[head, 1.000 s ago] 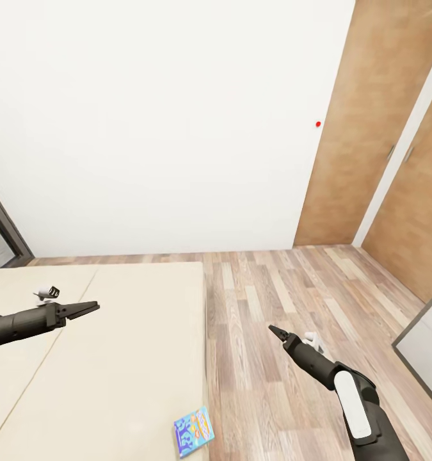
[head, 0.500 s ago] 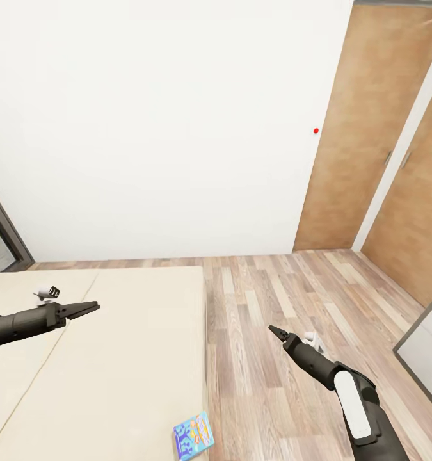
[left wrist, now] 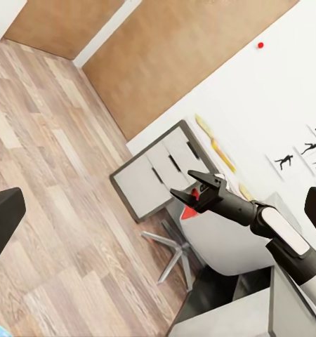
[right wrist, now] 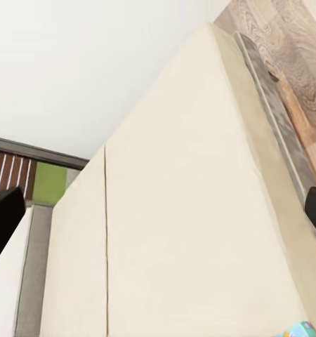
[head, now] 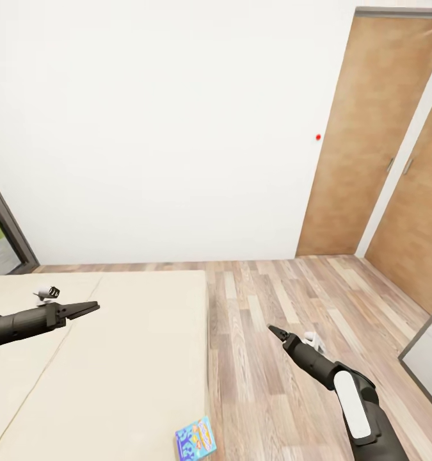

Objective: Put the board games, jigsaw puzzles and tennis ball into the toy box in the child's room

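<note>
A blue board game [head: 195,438] lies flat on the cream bed [head: 113,358], close to the bed's near right corner; its corner also peeks into the right wrist view [right wrist: 300,329]. My left gripper [head: 91,307] hovers over the middle of the bed, open and empty, well beyond the game. My right gripper [head: 273,330] hangs over the wood-plank floor to the right of the bed, open and empty; the left wrist view shows it too [left wrist: 189,188], fingers apart. The toy box, jigsaw puzzles and tennis ball are out of view.
Brown wooden doors [head: 363,141] stand at the back right, and a dark-framed window [head: 1,230] at the far left. A grey-framed unit with white drawers [left wrist: 158,172] and a white chair [left wrist: 207,239] stand to my right under black silhouette pictures [left wrist: 298,151]; its corner [head: 427,349] shows at the right.
The camera has tilted up a little, so the door's top edge now shows. Both arms hold the same pose, and the blue game lies where it was.
</note>
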### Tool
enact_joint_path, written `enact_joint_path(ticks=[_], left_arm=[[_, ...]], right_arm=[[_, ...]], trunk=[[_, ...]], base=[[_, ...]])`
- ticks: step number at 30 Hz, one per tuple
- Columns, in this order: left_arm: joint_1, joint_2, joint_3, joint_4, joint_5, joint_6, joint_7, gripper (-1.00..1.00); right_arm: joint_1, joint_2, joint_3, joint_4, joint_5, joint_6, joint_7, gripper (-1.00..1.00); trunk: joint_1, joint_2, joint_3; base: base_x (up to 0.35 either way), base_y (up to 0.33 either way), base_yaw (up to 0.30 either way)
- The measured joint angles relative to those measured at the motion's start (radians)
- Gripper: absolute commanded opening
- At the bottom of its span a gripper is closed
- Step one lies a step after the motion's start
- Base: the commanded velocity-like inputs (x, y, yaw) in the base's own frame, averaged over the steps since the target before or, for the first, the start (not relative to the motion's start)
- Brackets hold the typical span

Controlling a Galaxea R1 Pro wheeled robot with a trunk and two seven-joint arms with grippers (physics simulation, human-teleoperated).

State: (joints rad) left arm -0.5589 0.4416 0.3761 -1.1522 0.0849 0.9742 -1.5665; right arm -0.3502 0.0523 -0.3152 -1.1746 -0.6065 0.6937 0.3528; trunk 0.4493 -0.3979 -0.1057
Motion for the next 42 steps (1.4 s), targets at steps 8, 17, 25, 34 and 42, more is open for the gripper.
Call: enact_joint_path(ticks=[8,17,25,34,42], left_arm=[[0.000,0.000,0.000,0.000,0.000,0.000,0.000,1.00],[0.000,0.000,0.000,0.000,-0.001,0.000,0.000,1.00],[0.000,0.000,0.000,0.000,0.000,0.000,0.000,1.00],[0.000,0.000,0.000,0.000,0.000,0.000,0.000,1.00],[0.006,-0.023,0.003,-0.006,0.016,0.000,0.000,1.00]], right_arm=[[0.000,0.000,0.000,0.000,0.000,0.000,0.000,1.00],[0.000,0.000,0.000,0.000,0.000,0.000,0.000,1.00],[0.000,0.000,0.000,0.000,0.000,0.000,0.000,1.00],[0.000,0.000,0.000,0.000,0.000,0.000,0.000,1.00],[0.008,0.017,-0.001,0.010,0.008,0.003,-0.001,1.00]], trunk=[[0.000,0.000,0.013],[0.000,0.000,0.028],[0.000,0.000,0.040],[0.000,0.000,0.047],[0.000,0.000,0.047]], base=[[0.000,0.000,0.117],[0.000,0.000,0.135],[0.000,0.000,-0.007],[0.000,0.000,-0.045],[0.000,0.000,-0.002]])
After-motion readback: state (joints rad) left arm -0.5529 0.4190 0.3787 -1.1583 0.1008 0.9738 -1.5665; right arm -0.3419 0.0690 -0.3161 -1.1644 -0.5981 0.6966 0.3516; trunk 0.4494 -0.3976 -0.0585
